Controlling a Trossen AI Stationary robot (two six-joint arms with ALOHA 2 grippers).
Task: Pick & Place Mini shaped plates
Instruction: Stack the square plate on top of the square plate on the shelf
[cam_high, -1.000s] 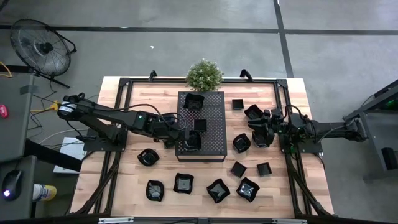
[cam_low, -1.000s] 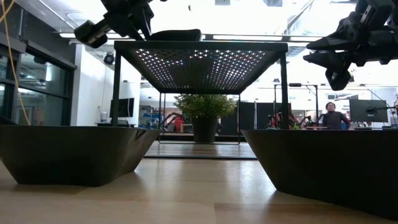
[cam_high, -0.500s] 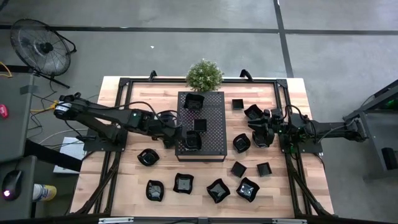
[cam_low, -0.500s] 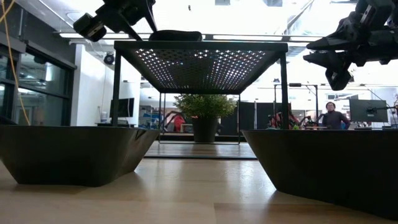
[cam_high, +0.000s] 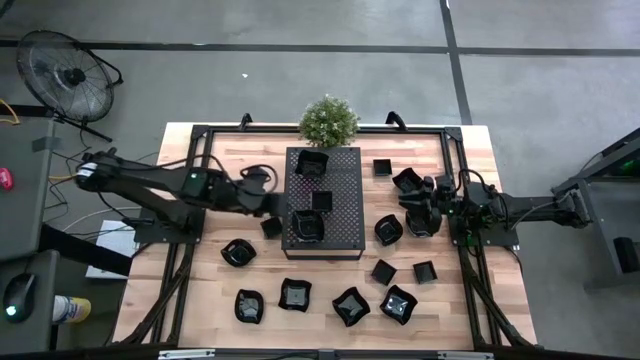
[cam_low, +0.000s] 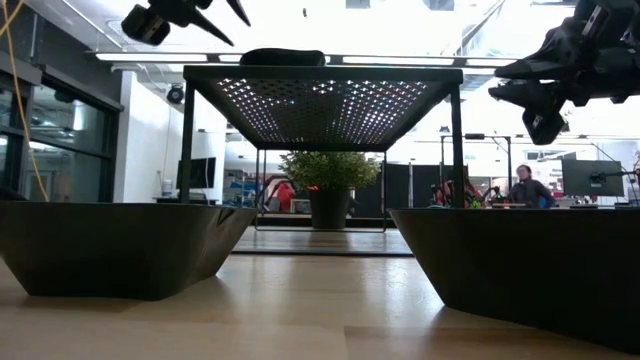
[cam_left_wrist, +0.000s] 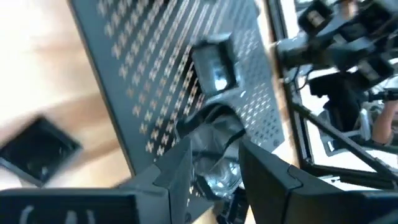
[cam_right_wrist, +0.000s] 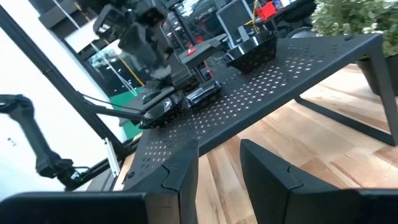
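Observation:
Three mini shaped plates sit on the raised black perforated tray (cam_high: 340, 215): one at its far end (cam_high: 312, 162), one in the middle (cam_high: 321, 200), one at its near left corner (cam_high: 306, 226). My left gripper (cam_high: 270, 202) hangs open just left of the tray, above its level (cam_low: 215, 10); in its wrist view the near-corner plate (cam_left_wrist: 214, 134) lies beyond the parted fingers. My right gripper (cam_high: 420, 215) hovers open and empty right of the tray (cam_right_wrist: 219, 163). Several more plates rest on the wooden table around the tray.
A small square plate (cam_high: 271, 227) lies on the table right under my left arm's end. A round plate (cam_high: 389, 229) sits beside my right gripper. A row of plates (cam_high: 351, 306) lines the near side. A potted plant (cam_high: 328, 120) stands at the far edge.
My left gripper has opened and let go of the plate at the tray's near left corner, then risen and drawn back toward the table's left edge. The plate stays on the tray.

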